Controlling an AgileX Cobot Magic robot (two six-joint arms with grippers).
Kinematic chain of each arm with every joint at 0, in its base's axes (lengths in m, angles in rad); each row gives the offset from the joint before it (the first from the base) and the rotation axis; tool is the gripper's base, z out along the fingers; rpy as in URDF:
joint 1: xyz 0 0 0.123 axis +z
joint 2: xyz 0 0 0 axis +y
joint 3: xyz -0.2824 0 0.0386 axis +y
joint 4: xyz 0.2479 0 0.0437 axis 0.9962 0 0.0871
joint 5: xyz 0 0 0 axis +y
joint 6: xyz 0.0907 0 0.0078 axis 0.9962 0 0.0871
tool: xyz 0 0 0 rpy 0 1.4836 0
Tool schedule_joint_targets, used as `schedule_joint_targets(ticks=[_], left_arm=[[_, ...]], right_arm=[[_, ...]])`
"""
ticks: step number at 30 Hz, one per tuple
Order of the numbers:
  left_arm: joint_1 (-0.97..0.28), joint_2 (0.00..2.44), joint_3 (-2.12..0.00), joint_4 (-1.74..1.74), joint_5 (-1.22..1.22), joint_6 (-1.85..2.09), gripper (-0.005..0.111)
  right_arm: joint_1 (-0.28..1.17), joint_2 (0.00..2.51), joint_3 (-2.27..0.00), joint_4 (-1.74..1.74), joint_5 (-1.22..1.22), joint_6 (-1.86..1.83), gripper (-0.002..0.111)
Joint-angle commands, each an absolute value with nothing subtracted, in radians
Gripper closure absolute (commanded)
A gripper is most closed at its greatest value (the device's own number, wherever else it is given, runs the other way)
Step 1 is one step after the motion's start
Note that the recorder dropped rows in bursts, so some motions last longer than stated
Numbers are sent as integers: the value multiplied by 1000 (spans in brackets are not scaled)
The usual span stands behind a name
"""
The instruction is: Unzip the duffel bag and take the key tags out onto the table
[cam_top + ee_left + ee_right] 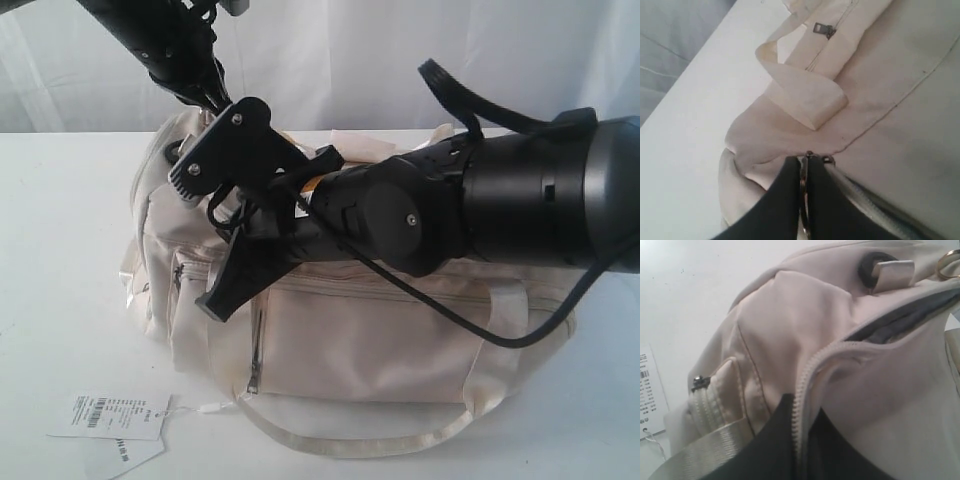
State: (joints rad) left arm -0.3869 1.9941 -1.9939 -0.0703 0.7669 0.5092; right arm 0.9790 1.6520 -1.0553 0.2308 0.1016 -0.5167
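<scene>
**Both tools clamped on the bag's top zipper**

The duffel bag [380,340] sits on the white table [60,250] with a long side facing the exterior camera. A shiny ribbon handle [350,435] lies on the table in front of it. Both arms lean over the end of the bag that is on the left of the exterior view. The right arm reaches across from the right and hides much of the bag's top.

The left tool [803,161] has its 2 fingers pressed together on a thin dark metal zipper pull [803,195], at the end of a line of zipper teeth. Just past the grip, a folded loop of ribbon [805,100] rests on the cream fabric.

The right tool [802,407] is also closed, pinching the white zipper tape [805,385] that runs between its 2 fingers. Beyond that grip the zipper gapes and the grey lining [900,325] shows. A black strap ring [871,267] with a fabric tab sits near the opening. A small pocket pull [699,383] hangs at the side pocket.

A white paper price tag [110,415] lies flat on the table near the bag's front left corner, on a thin thread.
</scene>
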Motion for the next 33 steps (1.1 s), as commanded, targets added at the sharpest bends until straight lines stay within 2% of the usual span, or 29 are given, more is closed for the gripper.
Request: schedule_joint_targets(ticks=[1,5,7,9,12,14,16,23,25,27,30,31,33], left_arm=[[-351,2001,-2026,0,624,482,107],[-348,2001,-2026,6,585,534,106],[-348,2001,-2026,6,585,591,98],[-348,2001,-2026,6,592,605,80],[-348,2001,-2026,8,617,593,39],[-348,1996,-2026,25,637,518,23],[-348,1979,-2026,80,676,428,27],[-350,1872,-2026,57,968,361,68],[-350,1843,-2024,22,1059,354,82],[-350,1815,-2021,0,1156,361,103],[-350,1761,-1980,-6,1221,351,107],[-350,1735,-1953,-9,1221,334,107],[-350,1670,-1881,-19,1221,317,107]], right_arm=[[988,1649,-1043,235,231,-511,108],[988,1649,-1043,235,233,-511,108],[988,1649,-1043,235,243,-511,108],[988,1649,-1043,235,253,-511,108],[988,1649,-1043,235,259,-511,108],[988,1649,-1043,235,259,-511,108],[988,1649,-1043,235,259,-511,108],[988,1641,-1045,235,264,-518,106],[988,1621,-1045,235,267,-518,99],[988,1593,-1045,235,267,-518,84],[988,1547,-1045,235,267,-509,57],[988,1530,-1045,235,270,-497,51],[988,1496,-1045,235,289,-484,47]])
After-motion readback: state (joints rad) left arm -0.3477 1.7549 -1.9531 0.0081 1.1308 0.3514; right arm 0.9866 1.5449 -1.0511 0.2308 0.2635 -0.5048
